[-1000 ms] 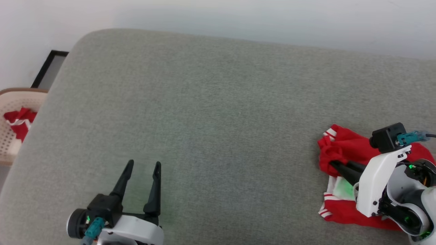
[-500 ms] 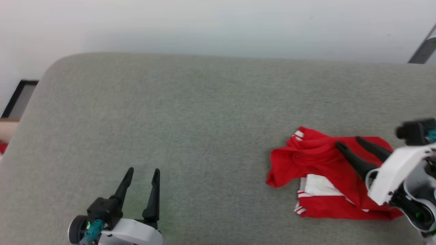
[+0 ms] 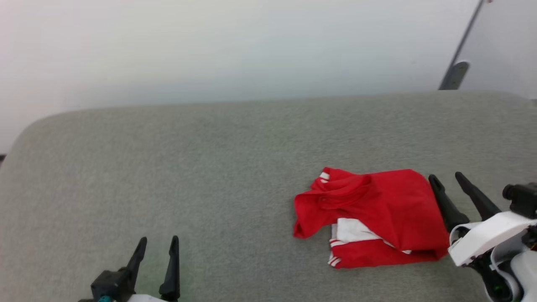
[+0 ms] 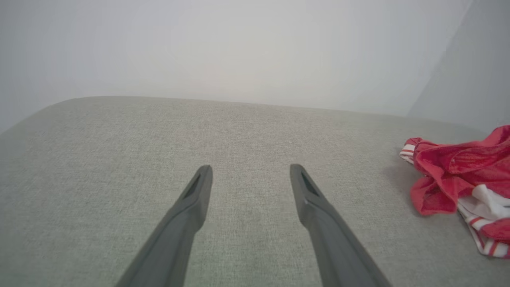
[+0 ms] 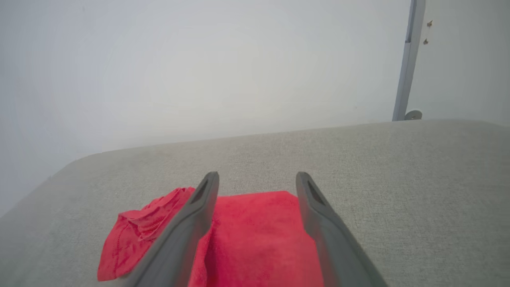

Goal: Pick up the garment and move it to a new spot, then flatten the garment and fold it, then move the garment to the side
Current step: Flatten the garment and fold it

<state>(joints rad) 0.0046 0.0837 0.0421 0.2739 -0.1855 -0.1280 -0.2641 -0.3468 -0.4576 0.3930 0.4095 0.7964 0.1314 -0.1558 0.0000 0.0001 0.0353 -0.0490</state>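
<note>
The garment (image 3: 377, 209), bright red with a white panel and white stripe trim, lies loosely folded on the right part of the grey padded surface (image 3: 201, 167). My right gripper (image 3: 445, 177) stands open just right of it, its fingers free of the cloth. In the right wrist view the right gripper (image 5: 258, 175) hovers above the garment (image 5: 255, 239), whose red cloth shows between the spread fingers. My left gripper (image 3: 158, 239) is open at the lower left, far from the cloth. In the left wrist view the left gripper (image 4: 251, 169) holds nothing and the garment (image 4: 458, 171) lies off to the right.
A pale wall runs behind the padded surface. A grey upright bar (image 3: 455, 75) stands at the back right corner. The surface's rounded left edge (image 3: 16, 142) curves down at the far left.
The right gripper has opened, let go of the garment and drawn back to its right. The head camera has swung right, so the basket at the left has left the picture.
</note>
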